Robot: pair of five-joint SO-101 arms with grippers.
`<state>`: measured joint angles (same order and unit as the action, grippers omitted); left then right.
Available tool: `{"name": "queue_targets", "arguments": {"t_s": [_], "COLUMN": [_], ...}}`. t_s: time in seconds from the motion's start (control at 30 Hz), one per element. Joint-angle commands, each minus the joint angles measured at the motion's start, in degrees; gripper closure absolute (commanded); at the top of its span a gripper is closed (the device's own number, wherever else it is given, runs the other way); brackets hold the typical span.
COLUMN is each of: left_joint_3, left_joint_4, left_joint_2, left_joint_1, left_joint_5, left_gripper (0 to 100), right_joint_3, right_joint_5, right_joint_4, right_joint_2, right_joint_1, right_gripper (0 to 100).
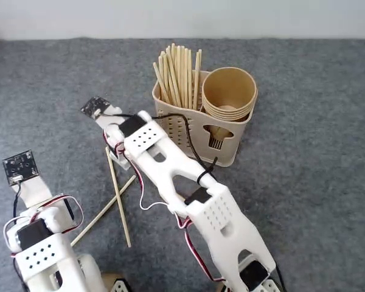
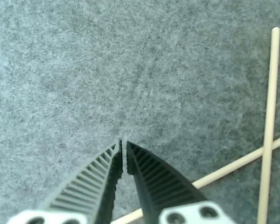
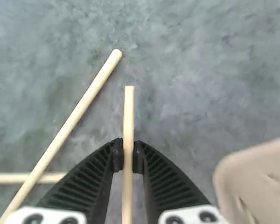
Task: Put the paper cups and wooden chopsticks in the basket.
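You're on the chopstick part of the job. The paper cups [image 1: 229,91] sit stacked in the right side of the basket [image 1: 228,151], upper centre of the high view. A bundle of chopsticks [image 1: 177,70] stands in the compartment to their left, so what looks left to do is the few sticks on the grey mat [image 1: 304,194]. Your right gripper [image 3: 127,144] is down at the mat just left of the basket. Its jaws are nearly together, pinching one wooden chopstick [image 3: 129,109] close to its end, with the tip poking out past the fingertips. Next you'll likely need to lift it clear, tip it upright and carry it up and right over the basket's left compartment before letting go. Watch that the long trailing end doesn't drag the loose chopstick [image 3: 70,125] lying slantwise just beside it. Your left gripper [image 2: 124,145] sits at the lower left of the high view, jaws pressed together on nothing, over bare mat with two crossed sticks [image 2: 268,116] near it.
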<state>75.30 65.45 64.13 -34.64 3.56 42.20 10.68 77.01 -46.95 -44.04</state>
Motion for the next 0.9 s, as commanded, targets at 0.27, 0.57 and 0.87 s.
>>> {"name": "queue_targets", "arguments": {"t_s": [0.27,0.57,0.87], "left_joint_3": [-0.22,-0.22,-0.22], "left_joint_4": [-1.14,-1.14,-1.14], "left_joint_2": [1.14,1.14,1.14], "left_joint_1": [-0.18,-0.18,-0.18], "left_joint_5": [-0.44,-0.44,-0.44], "left_gripper": [99,99,99], "right_joint_3": [1.49,1.49,1.41], "right_joint_5": [-0.7,-0.7,-0.53], "right_joint_4": [11.91,12.53,0.31], "right_joint_2": [28.09,50.86,62.46], "right_joint_1": [-1.27,-1.01,0.66], "right_gripper": [99.1,99.1,99.1]}}
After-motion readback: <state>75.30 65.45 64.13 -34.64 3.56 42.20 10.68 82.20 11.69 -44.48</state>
